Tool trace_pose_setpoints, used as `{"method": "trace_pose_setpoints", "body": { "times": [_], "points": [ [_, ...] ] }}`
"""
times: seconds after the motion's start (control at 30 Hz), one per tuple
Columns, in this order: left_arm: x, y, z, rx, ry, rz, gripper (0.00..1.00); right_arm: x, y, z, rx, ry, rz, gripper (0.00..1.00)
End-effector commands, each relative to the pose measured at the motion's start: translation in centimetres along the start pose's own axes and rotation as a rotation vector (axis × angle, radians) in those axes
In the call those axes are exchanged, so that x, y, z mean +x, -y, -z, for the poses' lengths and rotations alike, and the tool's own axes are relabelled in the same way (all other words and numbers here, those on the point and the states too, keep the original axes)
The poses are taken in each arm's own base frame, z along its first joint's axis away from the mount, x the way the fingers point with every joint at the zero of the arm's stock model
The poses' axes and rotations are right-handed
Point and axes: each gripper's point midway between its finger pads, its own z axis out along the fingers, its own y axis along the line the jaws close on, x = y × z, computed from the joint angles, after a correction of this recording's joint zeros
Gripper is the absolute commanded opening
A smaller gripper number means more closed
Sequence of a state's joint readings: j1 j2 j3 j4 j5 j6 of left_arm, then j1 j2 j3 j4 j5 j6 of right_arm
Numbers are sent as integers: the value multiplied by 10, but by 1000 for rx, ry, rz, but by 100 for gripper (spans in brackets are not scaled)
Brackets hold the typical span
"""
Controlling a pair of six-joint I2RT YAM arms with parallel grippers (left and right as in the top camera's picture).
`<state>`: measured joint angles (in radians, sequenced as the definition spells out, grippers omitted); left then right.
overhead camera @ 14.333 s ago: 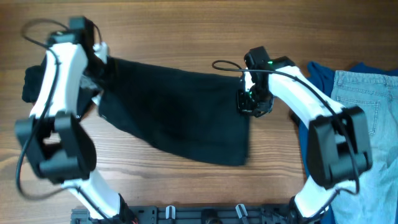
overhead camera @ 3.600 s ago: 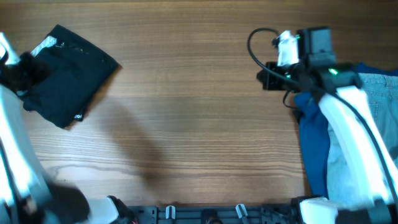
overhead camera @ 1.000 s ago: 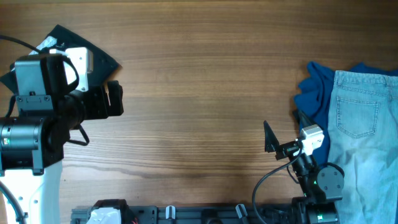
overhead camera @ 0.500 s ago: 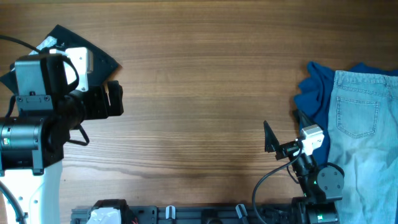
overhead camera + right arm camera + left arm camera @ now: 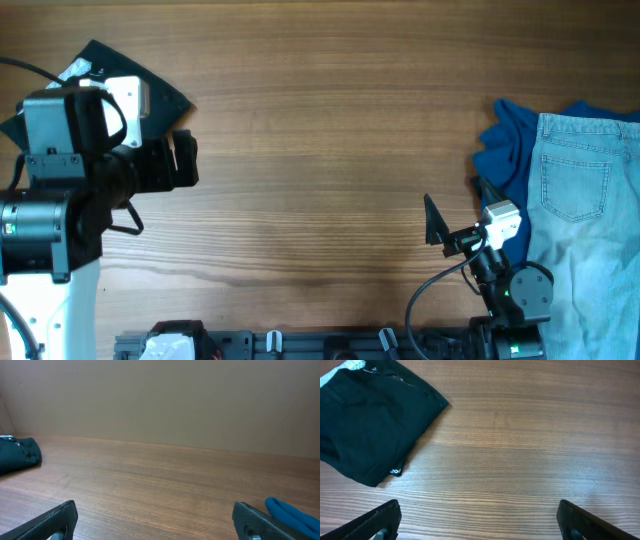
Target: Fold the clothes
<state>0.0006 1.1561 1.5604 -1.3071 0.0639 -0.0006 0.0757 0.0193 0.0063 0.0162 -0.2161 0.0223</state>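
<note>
**A:** Where are the clothes?

**B:** The black shorts [image 5: 370, 420] lie as a folded bundle flat on the far left corner of the wooden table [image 5: 320, 120]. A strip of pale waistband [image 5: 342, 366] shows along their far edge, and a small white label [image 5: 395, 471] sits at the near corner. From overhead, the left arm [image 5: 50, 220] hides most of the bundle.

**A:** And the other garments?

**B:** They are on the opposite side, well apart from the shorts. The blue top [image 5: 505, 150] is rumpled at the right edge, and the light-blue jeans [image 5: 585, 190] are spread out beside it with a back pocket facing up. The jeans overlap the top's right side. Neither is folded.

**A:** How does the left gripper [image 5: 477, 510] stand?

**B:** It hangs above the wood just to the right of the shorts, touching neither them nor the table. Its two fingers are spread wide, each at a bottom corner of the wrist view, with nothing between them.

**A:** And the right gripper [image 5: 154, 512]?

**B:** It hangs well above the table, just left of the jeans and near the blue top. Its jaws are also wide apart and hold nothing. The wrist camera looks level across the tabletop. A fold of the blue top shows by the right finger, and the dark bundle lies far off at the left.
</note>
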Motion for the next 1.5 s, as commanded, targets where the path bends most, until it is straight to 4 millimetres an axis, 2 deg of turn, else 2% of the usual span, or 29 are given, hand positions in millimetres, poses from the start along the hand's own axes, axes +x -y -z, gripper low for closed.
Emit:
{"method": "trace_pose_setpoints", "body": {
  "times": [0.0,0.07,0.13,0.2,0.3,0.4,0.5,0.63,0.77,0.9,1.17,1.27,1.3,1.47],
  "points": [
    [5,-1,23,-10,57,-30,100,-4,-1,1,-5,18,-10,100],
    [17,-1,41,-13,88,-33,100,-4,-1,1,-5,18,-10,100],
    [12,-3,52,-27,168,-35,100,-4,-1,1,-5,18,-10,100],
    [0,-4,65,-33,326,-38,100,-4,-1,1,-5,18,-9,100],
    [-5,-3,72,-21,497,-43,100,-4,-1,1,-5,18,-10,100],
    [-1,-4,71,-11,649,-48,100,-4,-1,1,-5,18,-10,100],
    [10,-5,57,9,757,-20,100,-4,-1,1,-5,18,-10,100],
    [32,-9,24,24,806,11,100,-4,-1,1,-5,18,-10,100],
    [56,-14,-10,40,816,52,100,-4,-1,1,-5,18,-9,100],
    [72,-16,-31,68,849,108,100,-4,-1,1,-5,18,-10,100],
    [93,-23,-76,87,909,151,100,-4,-1,1,-5,18,-10,100],
    [107,-25,-104,84,861,164,100,-4,-1,1,-5,18,-10,100],
    [112,-25,-109,79,832,163,100,-4,-1,1,-5,18,-10,100],
    [112,-26,-108,79,834,164,100,-4,-1,1,-5,18,-10,100]
  ]
}}
